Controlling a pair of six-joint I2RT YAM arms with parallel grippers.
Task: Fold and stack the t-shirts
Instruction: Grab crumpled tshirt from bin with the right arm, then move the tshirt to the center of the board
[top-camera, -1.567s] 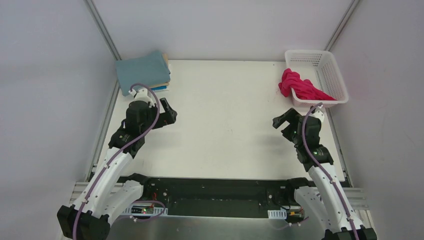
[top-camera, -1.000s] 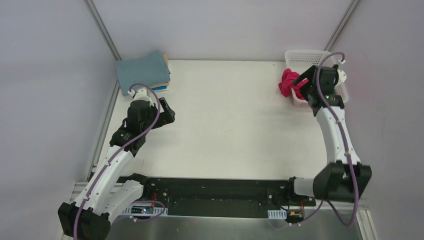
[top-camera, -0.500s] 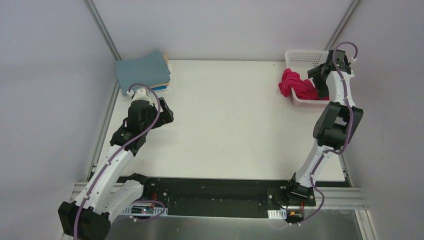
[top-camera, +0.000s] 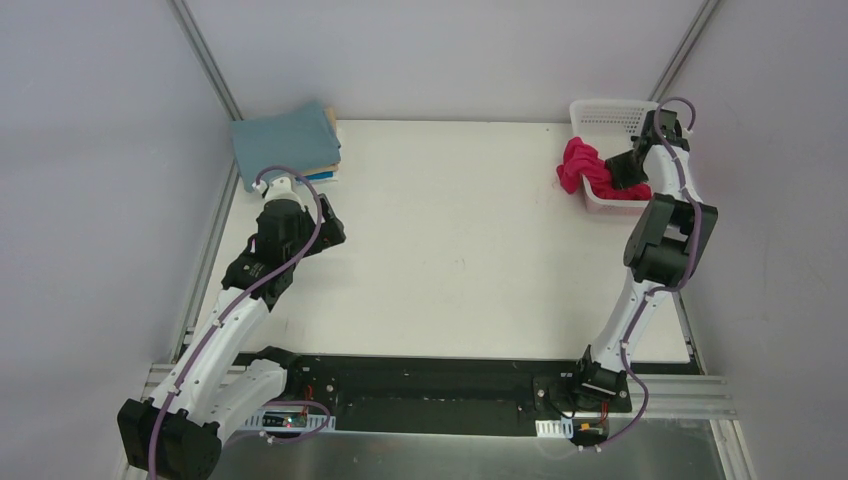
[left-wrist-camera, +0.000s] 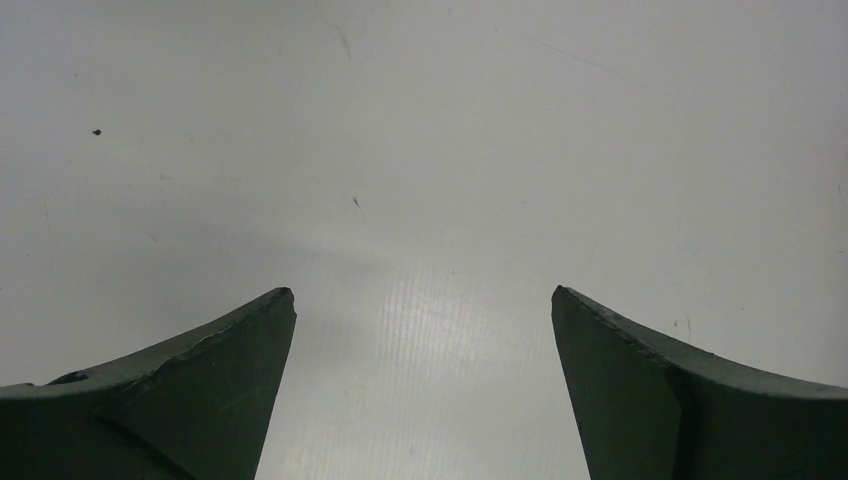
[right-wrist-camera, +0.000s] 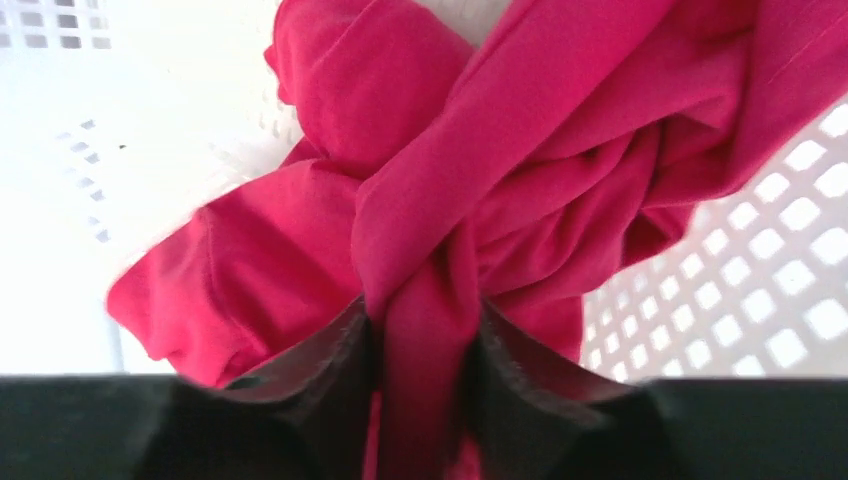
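A crumpled crimson-pink t-shirt (top-camera: 585, 168) hangs over the left rim of the white mesh basket (top-camera: 610, 115) at the back right. My right gripper (top-camera: 622, 174) reaches into the basket and is shut on a bunched fold of that t-shirt (right-wrist-camera: 520, 180); in the right wrist view the cloth is pinched between both dark fingers (right-wrist-camera: 330, 350). A stack of folded t-shirts (top-camera: 285, 145), teal-grey on top with tan and blue edges below, lies at the back left corner. My left gripper (left-wrist-camera: 423, 300) hovers open over bare table, nothing between its fingers.
The white table (top-camera: 450, 240) runs between grey walls with metal frame posts at both back corners. The left arm (top-camera: 285, 235) rests low at the left, just in front of the folded stack. A black base rail (top-camera: 430, 385) spans the near edge.
My right arm swung from mid-table up to the basket, dipped into it and closed its fingers on the crimson-pink t-shirt. The left arm stayed put.
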